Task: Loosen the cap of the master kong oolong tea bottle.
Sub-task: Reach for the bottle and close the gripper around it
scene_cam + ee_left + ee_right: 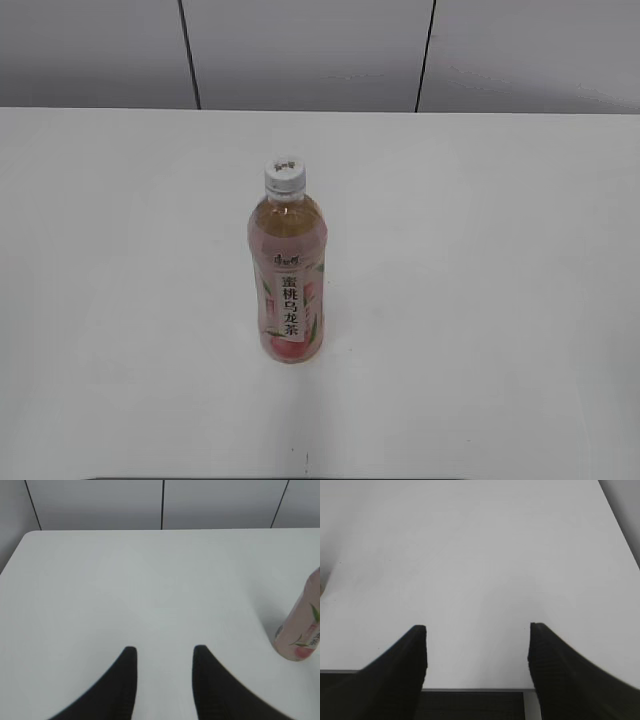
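Currently the bottle [286,270] stands upright near the middle of the white table [480,300], label facing the exterior camera, with the cap [284,174] seated on its neck and apparently not yet turned. Neither arm appears in the exterior view. Left gripper [164,652] hangs over bare table with its fingers parted and nothing between them; the bottle's lower body shows at the right edge of that view, well apart from the fingertips. Right gripper [477,629] is spread wider, also empty, at the near table edge; only a sliver of the bottle is in its view, at the left edge. Judgement: both are at rest positions, jaws ready for a first approach, one presumably to steady the body and the other to twist the cap. No other objects are on the table; nothing obstructs access from either side or above. Grey wall panels [310,50] lie behind
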